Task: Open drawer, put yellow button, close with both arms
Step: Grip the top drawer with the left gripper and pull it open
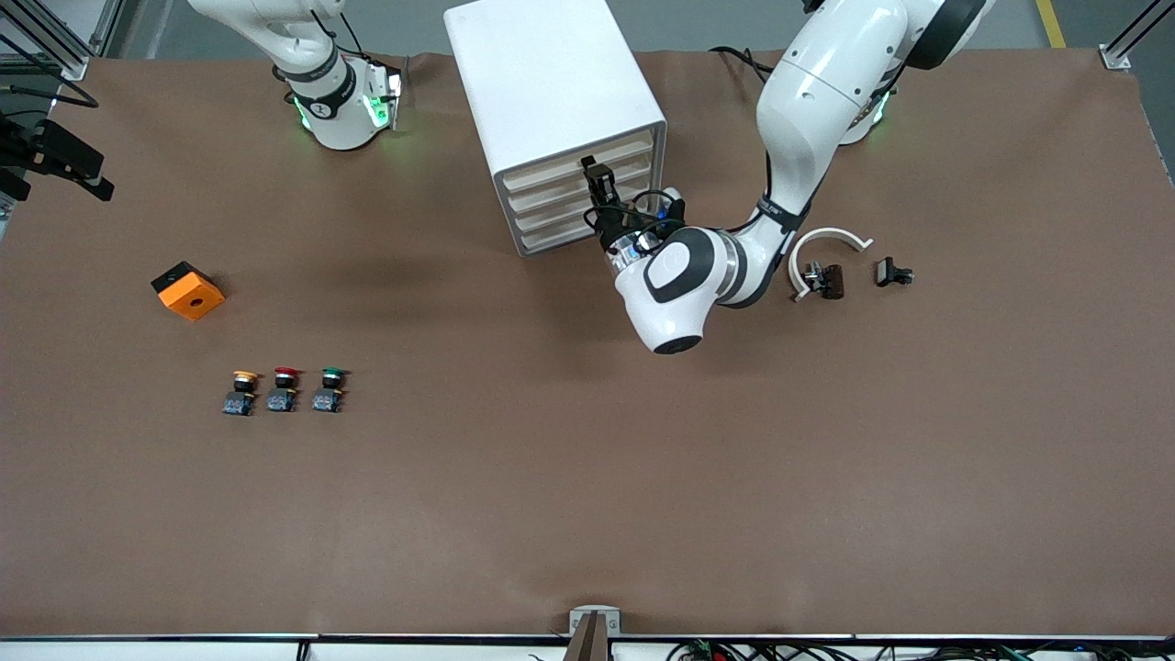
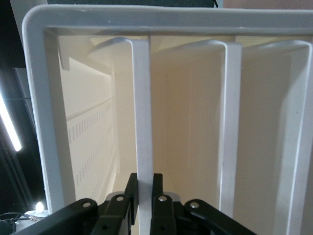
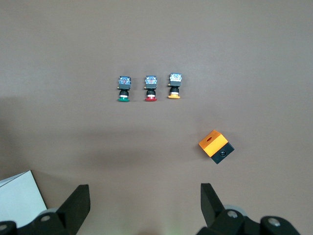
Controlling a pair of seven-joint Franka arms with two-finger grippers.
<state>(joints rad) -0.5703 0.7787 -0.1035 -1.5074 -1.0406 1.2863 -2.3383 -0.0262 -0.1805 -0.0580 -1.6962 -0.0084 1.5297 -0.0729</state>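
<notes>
So my left gripper (image 2: 145,196) was clamped on the top drawer (image 2: 142,107) front at the cabinet (image 1: 551,92). Right gripper (image 3: 144,205) hung wide open over bare bench (image 1: 643,505). Yellow button (image 1: 240,392) sat nearer the camera, beside the red button (image 1: 284,389).

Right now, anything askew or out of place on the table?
Nothing damaged or spilled. The cabinet sits angled to the table edge, and the orange box lies tilted, away from the button row. Drawers all look flush.
</notes>
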